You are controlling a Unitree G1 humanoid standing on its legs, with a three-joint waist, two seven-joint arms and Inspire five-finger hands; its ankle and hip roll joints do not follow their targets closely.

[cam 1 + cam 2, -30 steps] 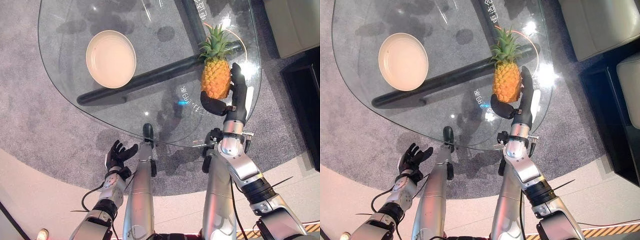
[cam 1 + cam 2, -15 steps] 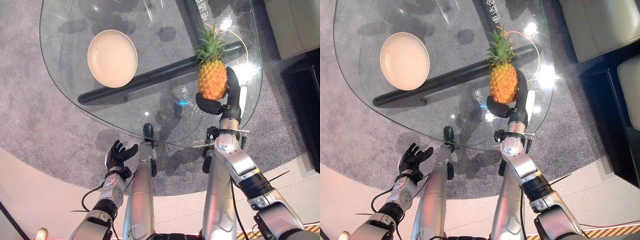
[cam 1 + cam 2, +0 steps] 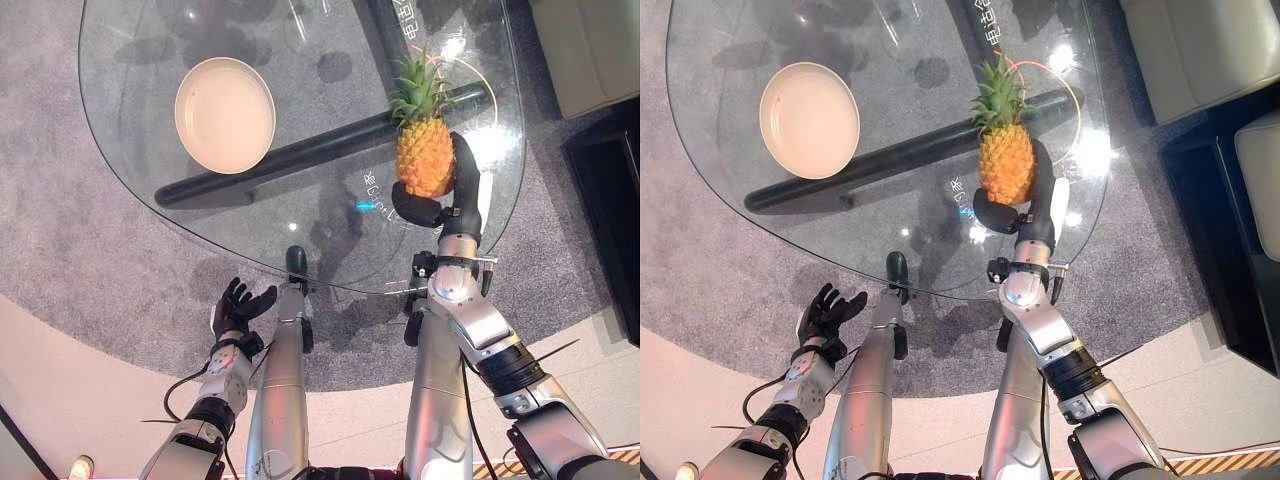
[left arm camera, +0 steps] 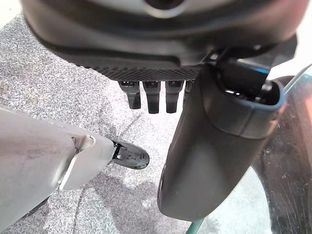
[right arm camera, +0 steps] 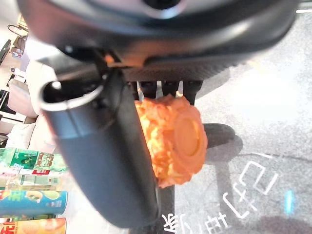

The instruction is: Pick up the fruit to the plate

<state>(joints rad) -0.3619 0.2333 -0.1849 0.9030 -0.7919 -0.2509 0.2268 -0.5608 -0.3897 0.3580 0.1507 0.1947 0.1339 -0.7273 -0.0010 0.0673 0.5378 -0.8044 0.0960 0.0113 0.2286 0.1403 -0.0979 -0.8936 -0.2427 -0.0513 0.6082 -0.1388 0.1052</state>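
Orange pineapple (image 3: 424, 158) | right hand (image 3: 452, 195) starting to close, fingers hidden behind fruit

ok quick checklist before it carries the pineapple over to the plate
1. Grasp: right hand has fingers and thumb either side of the pineapple, not yet closed on it. Not ok yet.
2. Lift: whether the pineapple's base has left the glass table cannot be told.
3. Pose: pineapple on its side, crown pointing away from the robot. Ok.
4. Target: plate holds nothing, on the table's left part. Ok.
5. Path: bare glass between pineapple and plate. Ok.
6. Left hand: open, low beside the table's near edge, out of the way. Ok.
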